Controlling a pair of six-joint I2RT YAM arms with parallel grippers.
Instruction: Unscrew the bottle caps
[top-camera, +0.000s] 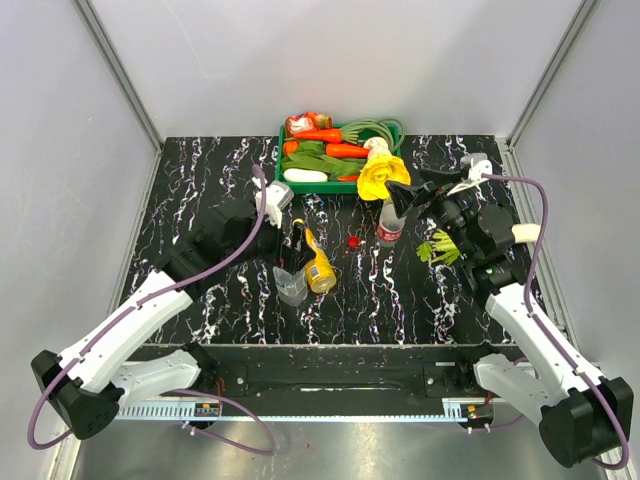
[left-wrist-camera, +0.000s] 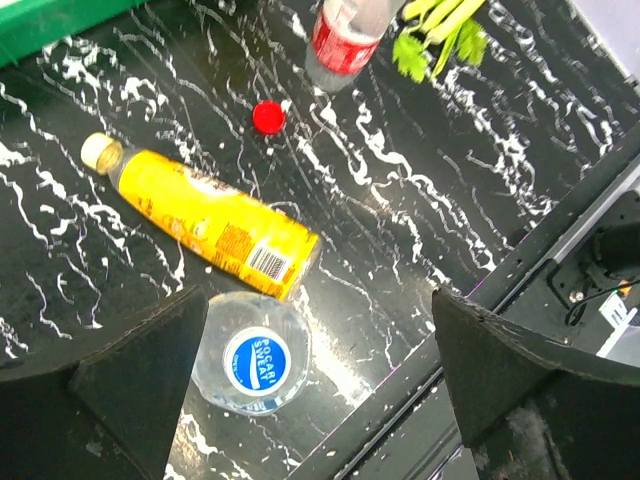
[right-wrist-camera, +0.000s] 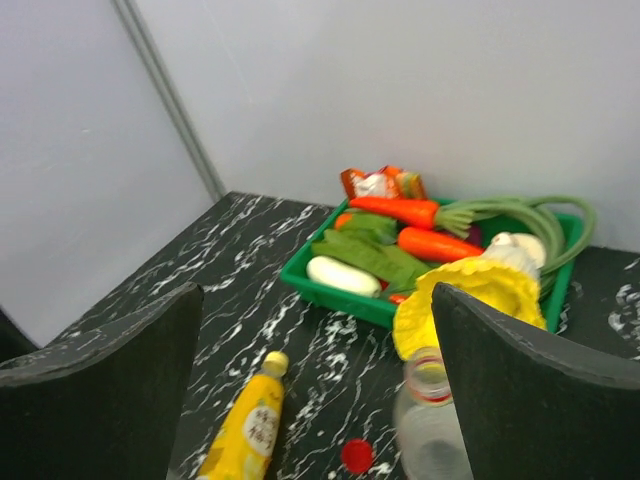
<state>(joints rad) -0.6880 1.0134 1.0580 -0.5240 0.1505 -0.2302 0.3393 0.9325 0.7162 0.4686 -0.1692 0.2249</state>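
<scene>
Right gripper (right-wrist-camera: 318, 400) is released, jaws wide and grasping nothing, at the open neck of the red-label bottle (right-wrist-camera: 428, 425). Red cap (left-wrist-camera: 267, 117) lies on the table (top-camera: 190, 180) just left of that bottle. Left gripper (left-wrist-camera: 320, 390), likewise released, hangs over the upright blue-capped bottle (left-wrist-camera: 256, 352). Yellow bottle (left-wrist-camera: 215, 225) lies beside it, cap (left-wrist-camera: 97, 150) on. Green tray (top-camera: 283, 150) of vegetables sits far; a yellow leafy item (top-camera: 382, 175) crowds the red-label bottle; a leafy green (top-camera: 438, 248) lies right.

The left white-and-black jointed arm (top-camera: 130, 325) is stretched forward and inward from its base. The left black two-finger claw (top-camera: 292, 252) is pointed gently downward, its jaws spread wide. The right white-and-black jointed arm (top-camera: 520, 310) is bent at the elbow and turned inward. The right black two-finger claw (top-camera: 412, 197) is likewise held wide apart.
</scene>
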